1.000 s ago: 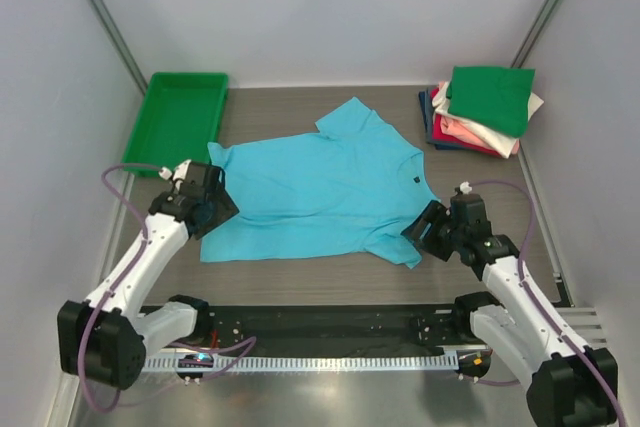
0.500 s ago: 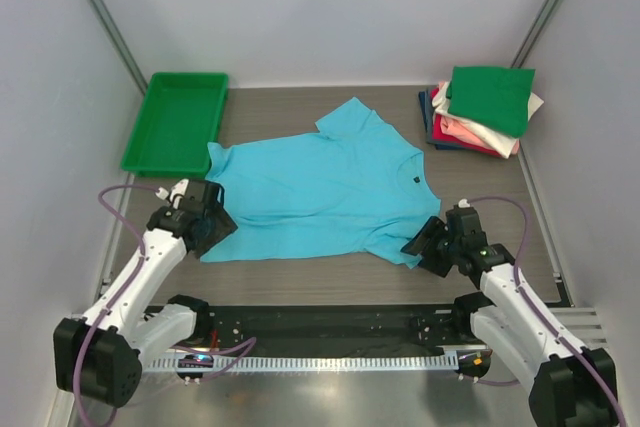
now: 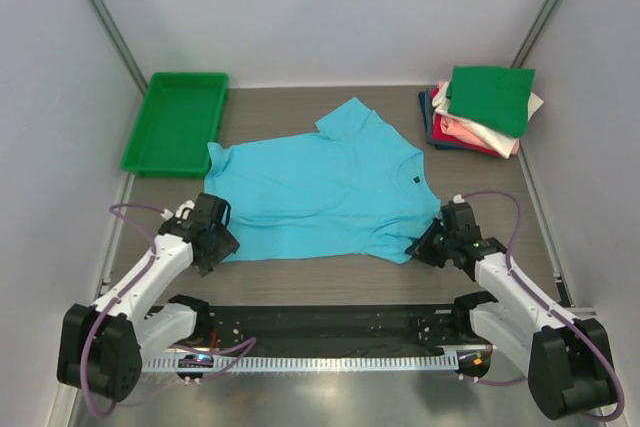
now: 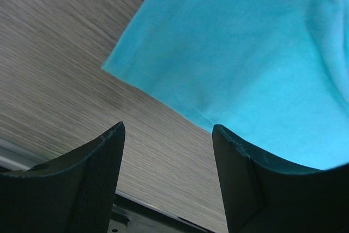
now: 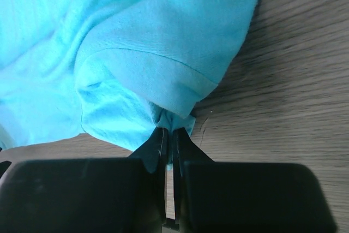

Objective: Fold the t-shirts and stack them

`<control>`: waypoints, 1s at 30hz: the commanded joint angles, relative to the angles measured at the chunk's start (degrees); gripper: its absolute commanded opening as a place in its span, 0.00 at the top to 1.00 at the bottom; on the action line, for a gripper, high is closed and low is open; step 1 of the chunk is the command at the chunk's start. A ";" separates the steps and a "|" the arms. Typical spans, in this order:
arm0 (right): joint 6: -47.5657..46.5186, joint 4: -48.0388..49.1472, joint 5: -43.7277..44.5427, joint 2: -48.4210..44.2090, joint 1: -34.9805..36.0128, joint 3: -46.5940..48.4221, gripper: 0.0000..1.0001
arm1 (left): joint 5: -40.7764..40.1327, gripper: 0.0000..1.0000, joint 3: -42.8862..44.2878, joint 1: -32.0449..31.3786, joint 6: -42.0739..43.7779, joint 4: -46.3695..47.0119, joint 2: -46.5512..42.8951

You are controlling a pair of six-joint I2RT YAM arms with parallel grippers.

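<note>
A turquoise t-shirt [image 3: 320,187] is seen spread flat and face up across the middle of the wood-grain table [image 3: 330,282], with its collar turned toward the right side and its hem toward the left. One sleeve is pointed at the far edge and the other is laid at the near right. The left gripper [image 3: 217,239] is set low at the near-left corner of the hem; in the left wrist view its jaws are held wide apart, and nothing is clasped between the two dark fingers [image 4: 92,184]. The hem corner [image 4: 109,66] is shown lying on the table just ahead of the gap, and the cloth runs close by the right-hand finger. The right gripper [image 3: 427,244] is placed at the near sleeve, and in the right wrist view its fingers [image 5: 157,144] are pressed together on a small pinch of the turquoise cloth at the sleeve's edge, where the fabric is bunched into soft folds. A stack of folded t-shirts [image 3: 480,117] is kept at the far right corner, topped by a green one [image 3: 490,95], with cream, pink, red and navy layers showing beneath. A green tray [image 3: 178,119] is placed at the far left, just beside the shirt's hem
</note>
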 commanded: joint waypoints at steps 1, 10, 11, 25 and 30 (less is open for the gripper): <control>-1.89 1.37 1.25 -0.84 0.23 2.98 0.99 | -4.22 0.34 -1.15 -0.16 -2.50 2.35 0.97; -5.14 -6.36 4.59 -3.73 -0.12 10.01 0.99 | -9.15 0.38 -0.90 -0.16 -3.28 3.68 7.12; -5.32 -7.33 4.68 -4.43 -0.38 10.28 0.99 | -9.77 0.40 -0.81 -0.16 -3.29 4.02 7.57; -4.89 -8.92 6.00 -6.90 -0.74 12.30 0.99 | -6.96 1.00 2.62 0.37 0.57 9.39 19.52; -4.53 -11.99 7.31 -9.01 -0.74 13.97 0.99 | -5.47 1.00 2.62 -0.59 2.69 9.21 13.92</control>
